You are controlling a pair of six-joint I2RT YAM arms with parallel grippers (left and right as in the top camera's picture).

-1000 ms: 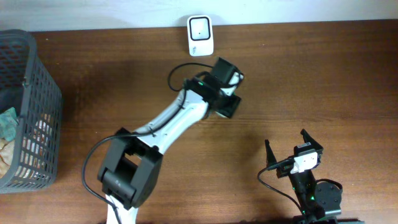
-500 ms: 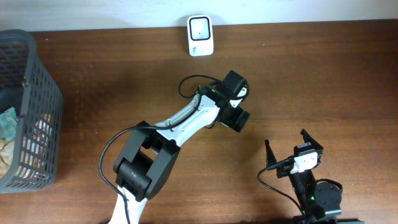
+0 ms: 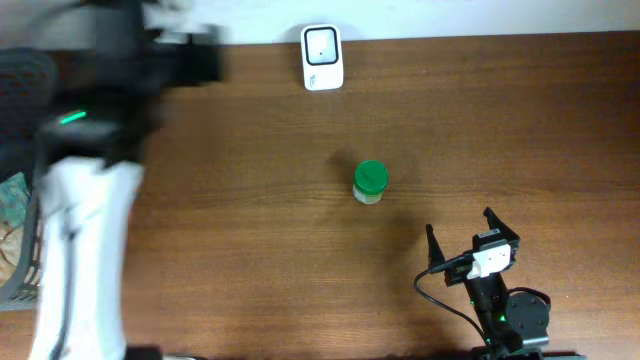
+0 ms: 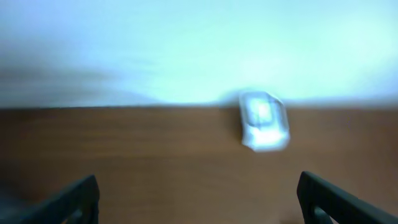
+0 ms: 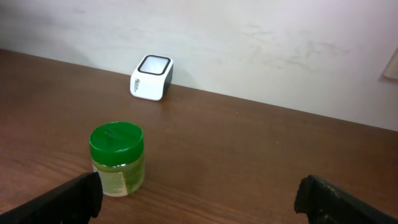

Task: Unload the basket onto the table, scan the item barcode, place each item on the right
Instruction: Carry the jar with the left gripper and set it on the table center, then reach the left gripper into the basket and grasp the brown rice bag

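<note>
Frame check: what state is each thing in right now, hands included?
green-lidded jar: upright, lid on, standing alone on the table, not held.
scanner: at the table's far edge, nothing in front of it.
basket: at the left edge, holds items, partly hidden.
left hand: open, empty, view blurred.
right hand: open, empty, apart from the jar.

You've got a dark wood-grain table [image 3: 520,120] filling the overhead view, with a white wall [image 3: 450,14] strip along its 12 o'clock edge. Wall's matte, faintly scuffed in right wrist view. Lighting's even, soft.
</note>
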